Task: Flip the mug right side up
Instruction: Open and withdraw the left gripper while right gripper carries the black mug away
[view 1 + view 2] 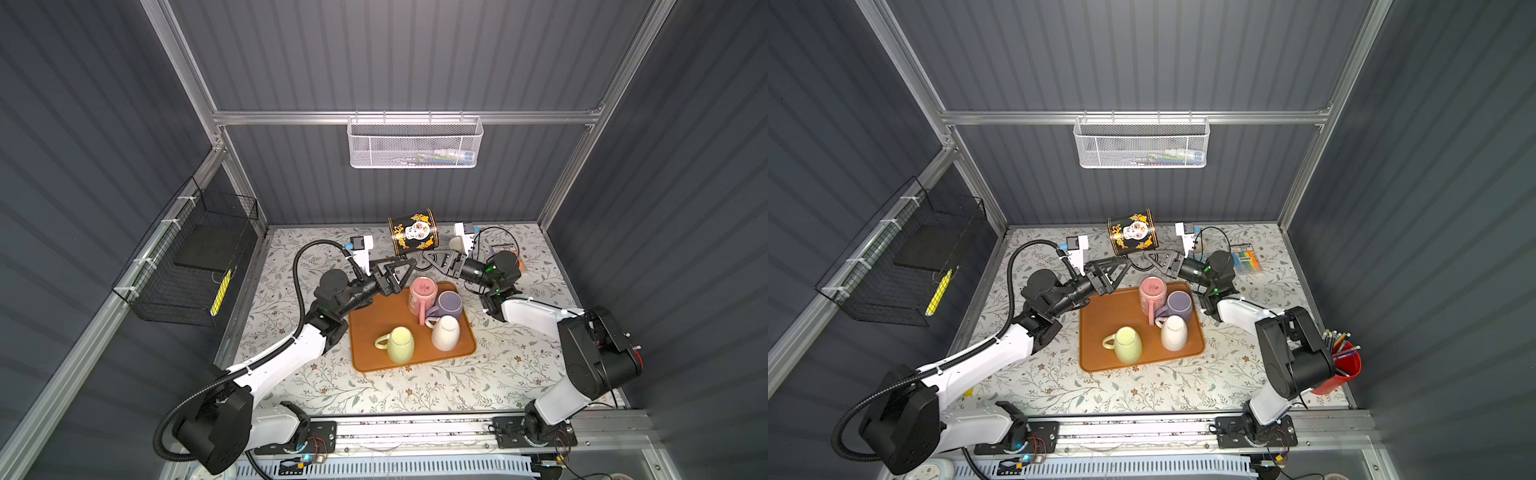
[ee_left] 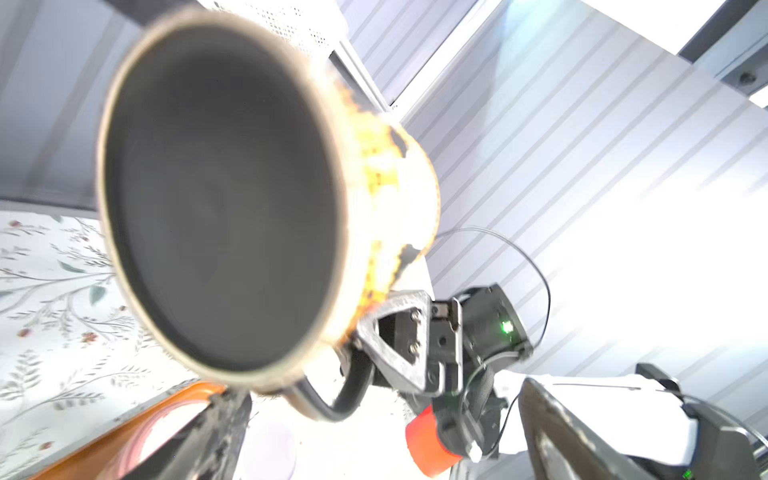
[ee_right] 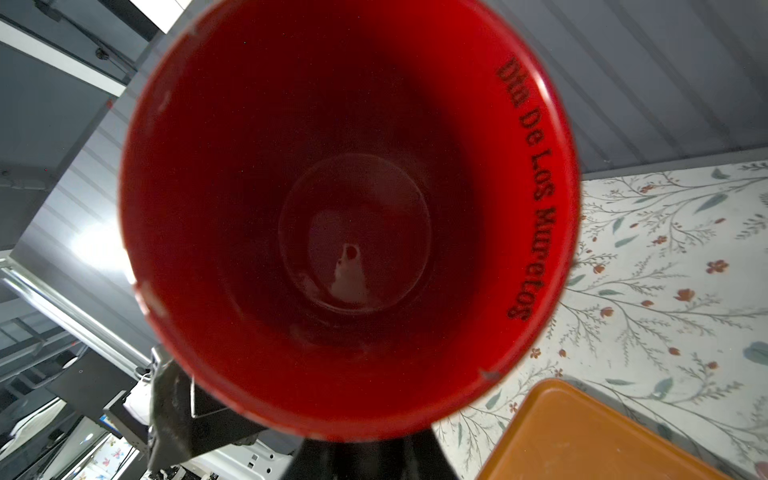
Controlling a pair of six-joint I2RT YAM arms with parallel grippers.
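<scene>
A black mug (image 1: 411, 232) (image 1: 1133, 235) with a white skull and orange flowers hangs in the air above the table's back edge, tilted nearly onto its side. My right gripper (image 1: 432, 257) (image 1: 1152, 257) is shut on its black handle (image 2: 345, 395) from below. The right wrist view looks straight into the mug's red inside (image 3: 349, 208). The left wrist view faces its dark base (image 2: 220, 199). My left gripper (image 1: 401, 270) (image 1: 1117, 268) is open just left of and below the mug, holding nothing; its fingers (image 2: 216, 436) stand wide apart.
An orange tray (image 1: 374, 328) below the grippers carries a pink mug (image 1: 422, 293), a purple mug (image 1: 449, 303), a white mug (image 1: 445, 332) and a yellow-green mug (image 1: 400, 344). A marker pack (image 1: 1246, 259) lies at the back right. A red pen cup (image 1: 1345, 365) stands at the right edge.
</scene>
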